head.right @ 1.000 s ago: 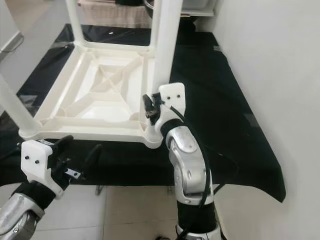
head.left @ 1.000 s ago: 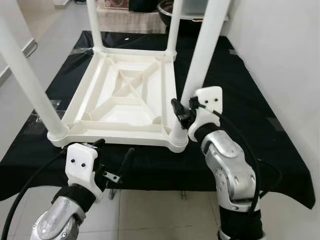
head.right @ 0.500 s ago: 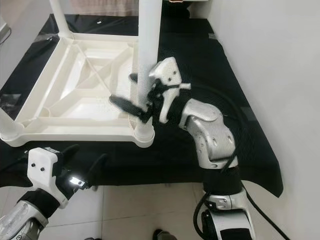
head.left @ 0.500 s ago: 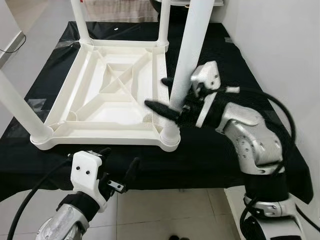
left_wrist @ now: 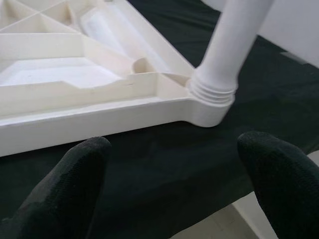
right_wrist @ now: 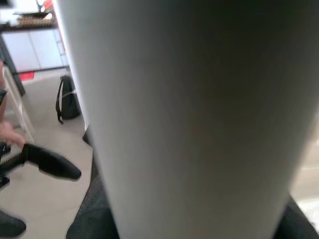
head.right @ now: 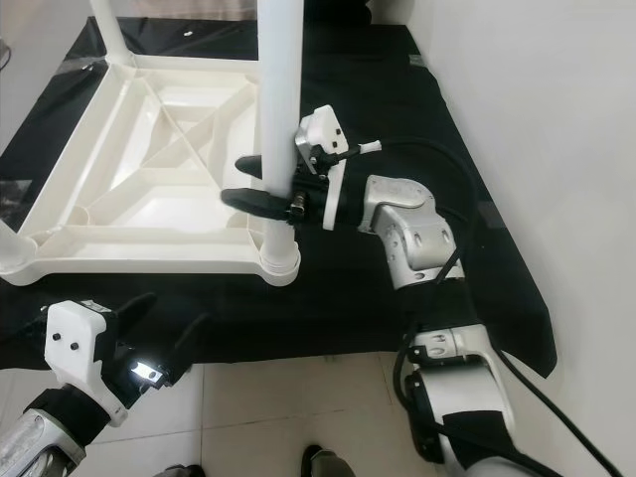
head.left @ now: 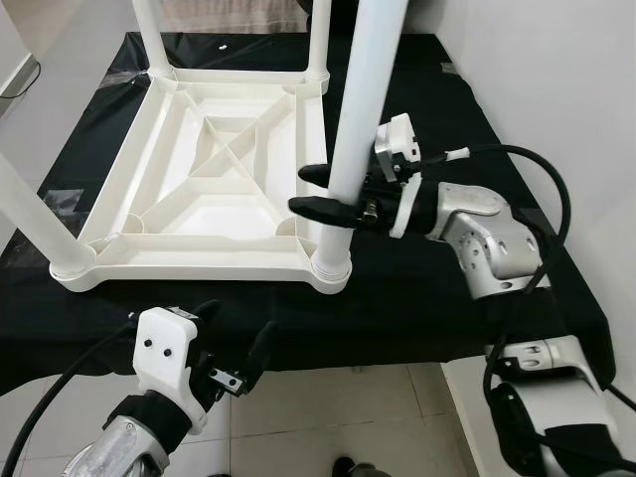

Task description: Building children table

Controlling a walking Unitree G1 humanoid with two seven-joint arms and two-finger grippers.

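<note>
White plastic throughout: the children's table (head.left: 209,189) lies upside down on the black-draped bench (head.left: 467,328), filling the upper left and centre of the left eye view, ribbed underside up.

Lower left: left claw (head.left: 235,355) hovers off the bench's near edge, fingers spread, gripping nothing. Its wrist view looks between two black fingertips (left_wrist: 75,169) at the near corner socket (left_wrist: 212,102).

Left edge: another leg (head.left: 25,214) stands in its corner; two more legs rise at the top of the frame.

Centre: near-right leg (head.left: 356,119) stands upright in the corner socket (head.left: 331,268).

Right of centre: right claw (head.left: 330,191) reaches in sideways from the right. One finger lies in front of the leg, the other behind, so the fingers straddle the leg at low-mid height. Whether they press the leg or stand released around it, I cannot tell.

Judgement: step in hand is seating this leg.
- Close squarely on the leg before loading it.
- Keep the leg vertical; drive straight down into the socket, twisting if the ringed collar is threaded.
- A sideways shove would likely slide the tabletop on the cloth.
</note>
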